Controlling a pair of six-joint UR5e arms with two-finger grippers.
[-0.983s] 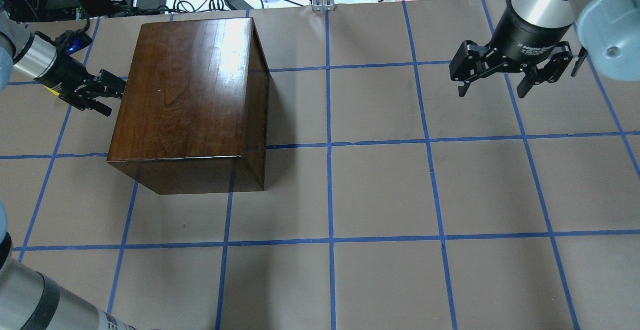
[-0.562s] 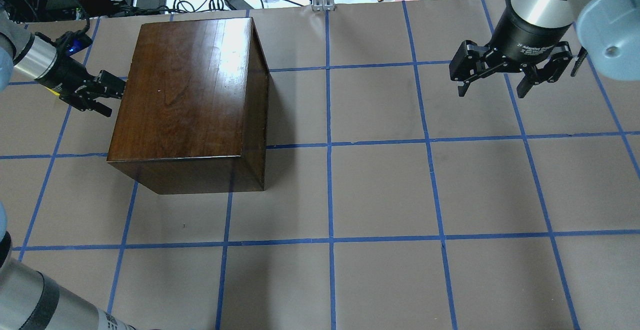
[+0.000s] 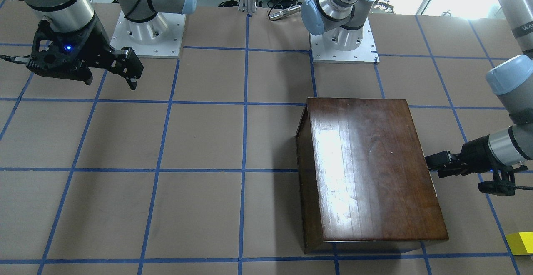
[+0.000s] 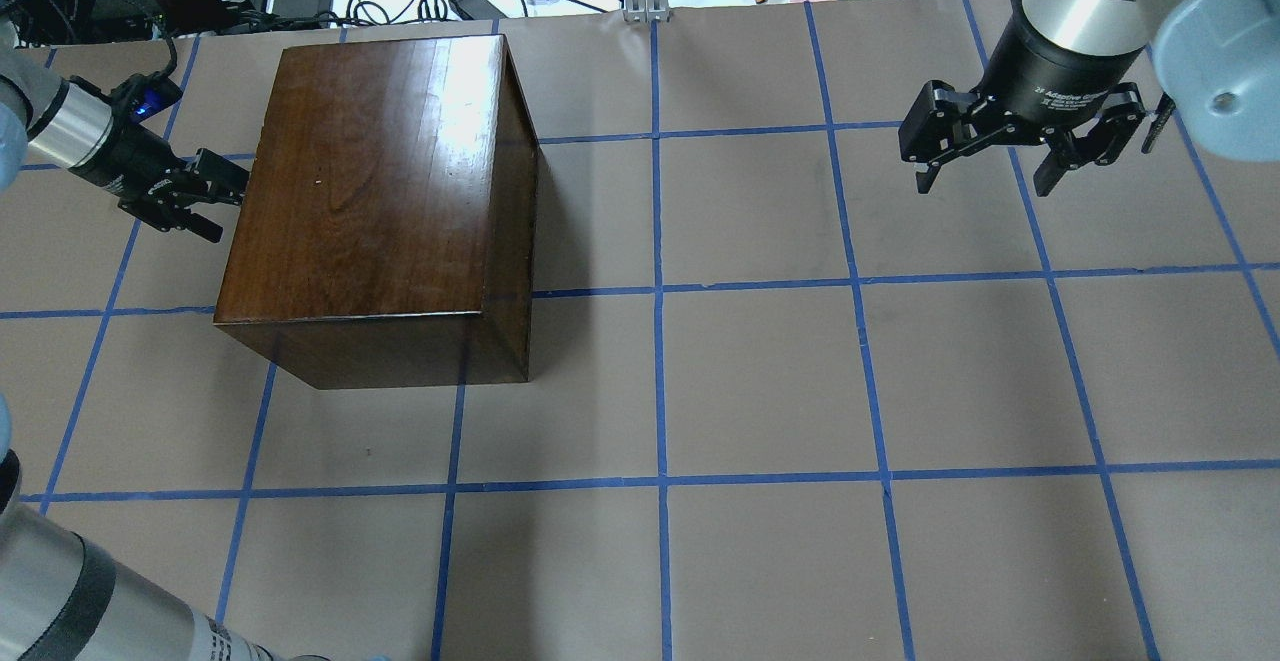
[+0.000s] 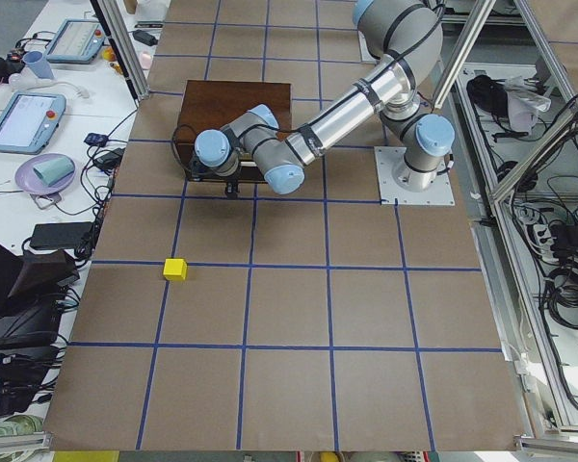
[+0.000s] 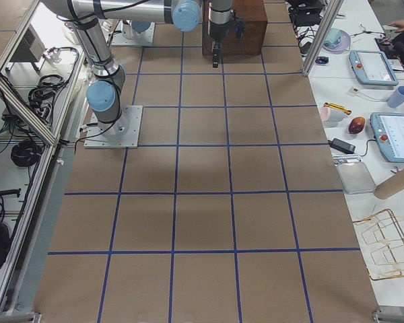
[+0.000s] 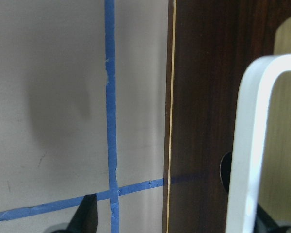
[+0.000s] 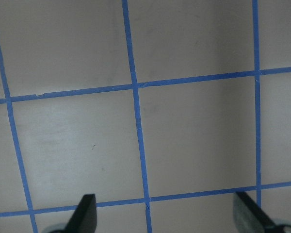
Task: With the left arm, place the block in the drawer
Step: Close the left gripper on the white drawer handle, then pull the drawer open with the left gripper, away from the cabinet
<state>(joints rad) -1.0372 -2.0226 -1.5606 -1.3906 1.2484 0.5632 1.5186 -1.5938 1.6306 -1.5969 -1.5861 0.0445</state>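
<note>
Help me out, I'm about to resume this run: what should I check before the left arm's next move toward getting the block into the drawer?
1. Drawer pulled out: not ok; no tray shows past the cabinet.
2. Left gripper at the cabinet's front: ok; jaws open.
3. Jaws around the pull: cannot tell; it sits too close in the wrist view.
4. Block free to pick: ok; alone on the table, well apart from the cabinet.
5. Right gripper out of the way: ok; open, hovering far across the table.
</note>
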